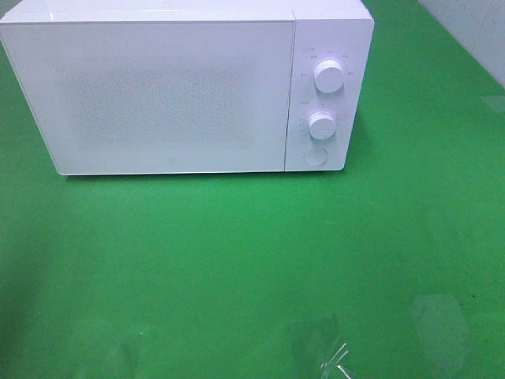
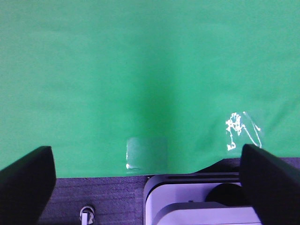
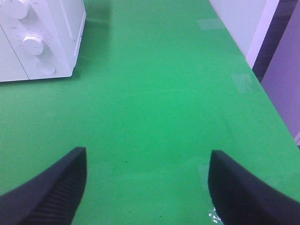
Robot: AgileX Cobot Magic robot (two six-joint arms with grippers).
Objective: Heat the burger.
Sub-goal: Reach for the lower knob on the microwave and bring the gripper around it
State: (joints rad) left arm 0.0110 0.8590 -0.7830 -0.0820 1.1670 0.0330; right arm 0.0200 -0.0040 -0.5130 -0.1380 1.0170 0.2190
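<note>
The burger is out of view in every frame. A white microwave [image 1: 173, 95] stands at the back of the green table with its door closed; its corner with the dials also shows in the right wrist view [image 3: 42, 42]. My left gripper [image 2: 149, 171] is open over the table's near edge, nothing between its black fingers [image 2: 28, 178]. Farther right, my right gripper [image 3: 149, 183] is open too, hovering empty over bare green cloth to the right of the microwave. Neither gripper shows in the exterior high view.
The microwave's right panel carries two round knobs [image 1: 329, 76] [image 1: 321, 125] and a round button [image 1: 315, 155]. Clear tape patches [image 1: 335, 359] lie on the green cloth [image 1: 237, 268] near the front. A white wall [image 3: 234, 18] borders the table's right side. A grey base [image 2: 197, 201] sits below the near edge.
</note>
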